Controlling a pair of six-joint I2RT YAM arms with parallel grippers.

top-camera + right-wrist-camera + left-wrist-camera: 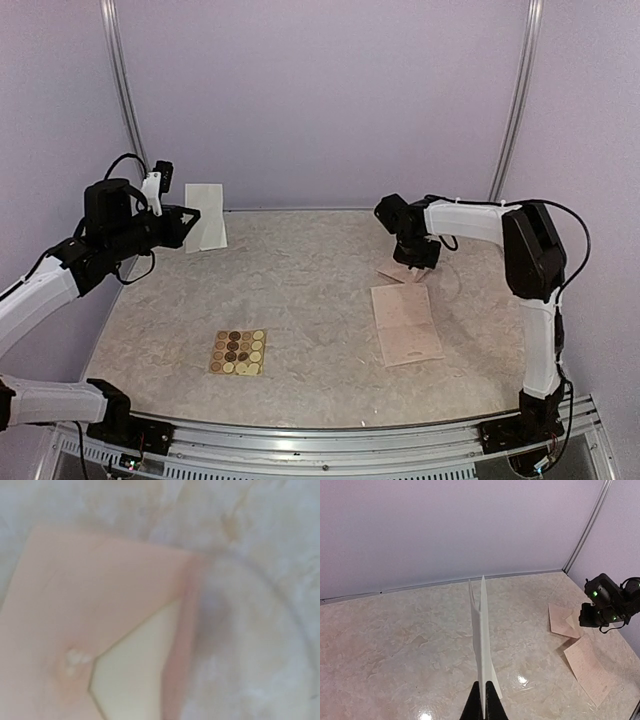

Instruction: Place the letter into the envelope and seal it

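soft, even light fell from overhead, leaving only faint shadows against the lilac walls [320, 100]. the top view was sharp. in the left wrist view, two small white glare spots sat on the glossy desk [395, 645]. the right wrist view was heavily blurred, the envelope [100, 590] out of focus.
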